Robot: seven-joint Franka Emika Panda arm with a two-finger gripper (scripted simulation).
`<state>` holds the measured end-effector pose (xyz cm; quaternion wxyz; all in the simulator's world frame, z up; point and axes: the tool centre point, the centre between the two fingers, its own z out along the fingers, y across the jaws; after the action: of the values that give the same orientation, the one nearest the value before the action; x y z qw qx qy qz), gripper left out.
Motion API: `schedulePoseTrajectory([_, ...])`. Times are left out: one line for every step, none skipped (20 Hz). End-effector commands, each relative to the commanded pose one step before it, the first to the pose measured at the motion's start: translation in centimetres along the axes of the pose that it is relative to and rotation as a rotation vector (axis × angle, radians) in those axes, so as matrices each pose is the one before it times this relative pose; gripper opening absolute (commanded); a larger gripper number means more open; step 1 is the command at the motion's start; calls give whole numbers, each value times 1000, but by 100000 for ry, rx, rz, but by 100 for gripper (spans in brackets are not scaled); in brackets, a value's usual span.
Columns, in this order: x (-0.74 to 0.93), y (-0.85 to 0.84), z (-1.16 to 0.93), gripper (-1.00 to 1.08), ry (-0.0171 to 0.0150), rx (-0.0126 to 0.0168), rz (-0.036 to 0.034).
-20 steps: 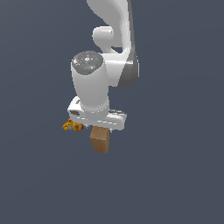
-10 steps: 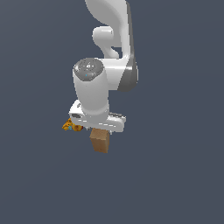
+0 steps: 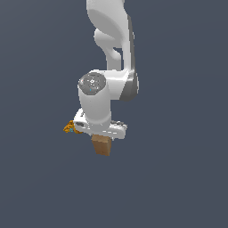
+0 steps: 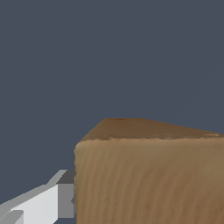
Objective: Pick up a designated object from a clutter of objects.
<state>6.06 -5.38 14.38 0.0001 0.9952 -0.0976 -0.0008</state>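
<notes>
The designated object, a plain brown block point(image 3: 102, 146), stands under my wrist in the exterior view. My gripper point(image 3: 101, 139) is down over its top, and the white hand hides the fingers there. In the wrist view the block point(image 4: 148, 175) fills the near field and one light grey finger point(image 4: 64, 200) lies right beside its side face. The other finger is out of view. The jaws look open around the block. The block rests where it stood.
A small cluster of orange-yellow bits point(image 3: 68, 128) from the clutter peeks out beside the hand, on the exterior view's left. The rest of the clutter is hidden behind the arm. The ground is a plain dark grey-blue.
The arm has come down steadily over the last second, bringing the hand lower onto the block. The block has not moved.
</notes>
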Motion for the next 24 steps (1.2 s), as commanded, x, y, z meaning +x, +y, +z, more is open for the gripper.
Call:
schedulePoseTrajectory([72, -11, 105, -100, 144, 16, 1])
schedulePoseTrajectory([0, 0, 0, -100, 0, 0, 0])
schedulePoseTrajectory([0, 0, 0, -100, 0, 0, 0])
schedulePoseTrajectory([0, 0, 0, -100, 0, 0, 0])
schedulePoseTrajectory([0, 0, 0, -100, 0, 0, 0])
schedulePoseTrajectory([0, 0, 0, -100, 0, 0, 0])
schedulePoseTrajectory([0, 0, 0, -100, 0, 0, 0])
schedulePoseTrajectory([0, 0, 0, -100, 0, 0, 0])
schedulePoseTrajectory([0, 0, 0, -100, 0, 0, 0])
schedulePoseTrajectory([0, 0, 0, -100, 0, 0, 0])
schedulePoseTrajectory([-67, 16, -90, -100, -97, -6, 3])
schedulePoseTrajectory([-1, -10, -32, -100, 0, 0, 0])
schedulePoseTrajectory([-2, -29, -97, -100, 0, 0, 0])
schedulePoseTrajectory([-4, -48, -161, -100, 0, 0, 0])
schedulePoseTrajectory([-5, -67, -226, -100, 0, 0, 0])
schedulePoseTrajectory([-6, -86, -289, -100, 0, 0, 0])
schedulePoseTrajectory([-7, -104, -352, -100, 0, 0, 0])
schedulePoseTrajectory([-9, -123, -414, -100, 0, 0, 0])
schedulePoseTrajectory([-10, -141, -475, -100, 0, 0, 0])
schedulePoseTrajectory([-10, -158, -534, -100, 0, 0, 0])
schedulePoseTrajectory([-14, -174, -603, -100, 22, -42, 13])
schedulePoseTrajectory([-12, -192, -650, -100, 0, 0, 0])
schedulePoseTrajectory([-12, -209, -706, -100, 0, 0, 0])
schedulePoseTrajectory([-13, -225, -761, -100, 0, 0, 0])
